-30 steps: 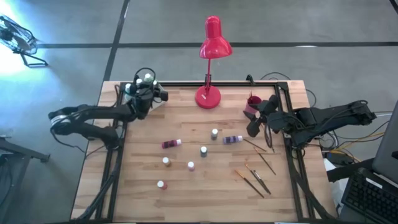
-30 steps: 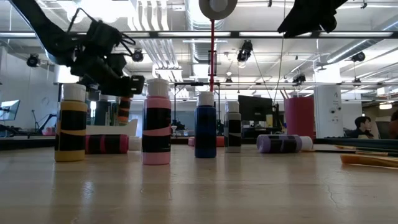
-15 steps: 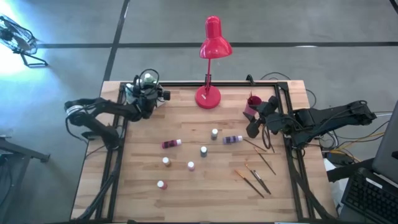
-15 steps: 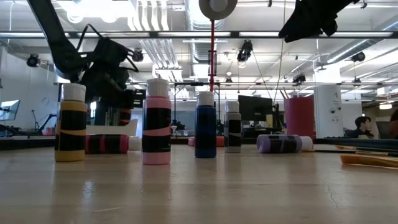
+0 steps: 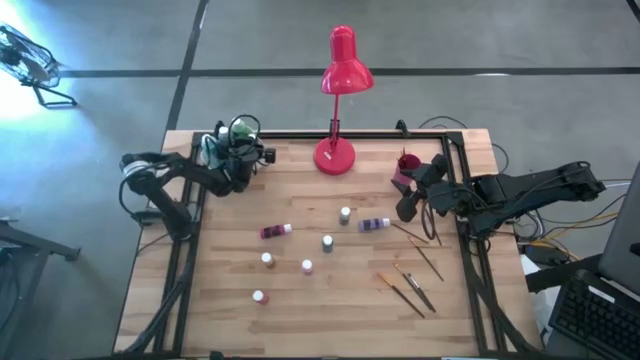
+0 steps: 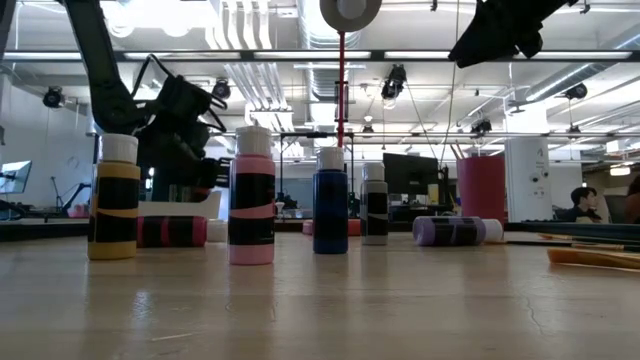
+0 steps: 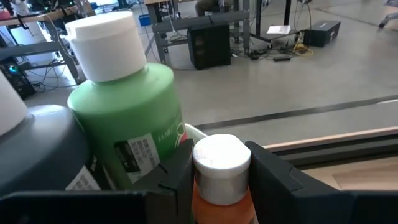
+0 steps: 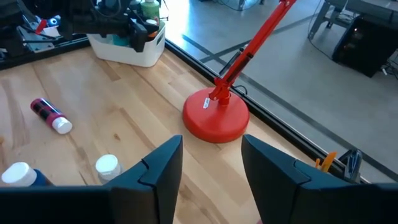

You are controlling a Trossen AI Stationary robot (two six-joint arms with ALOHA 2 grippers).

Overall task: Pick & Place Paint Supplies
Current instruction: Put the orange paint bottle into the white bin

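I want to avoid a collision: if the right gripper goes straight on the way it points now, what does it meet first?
Probably the red lamp's base, straight ahead of the open, empty right gripper; depth is uncertain.

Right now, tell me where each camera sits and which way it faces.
High: overhead, straight down on the table, both arms.
Low: at tabletop height, level across upright bottles; arms above.
Left wrist: on the left arm, its fingers gripping an orange bottle beside a green bottle.
Right wrist: on the right arm, over open fingers.
High and right wrist share the red lamp.

Red lamp base point(image 8: 216, 116) on table; open tool point(image 8: 211, 171) hovering near.
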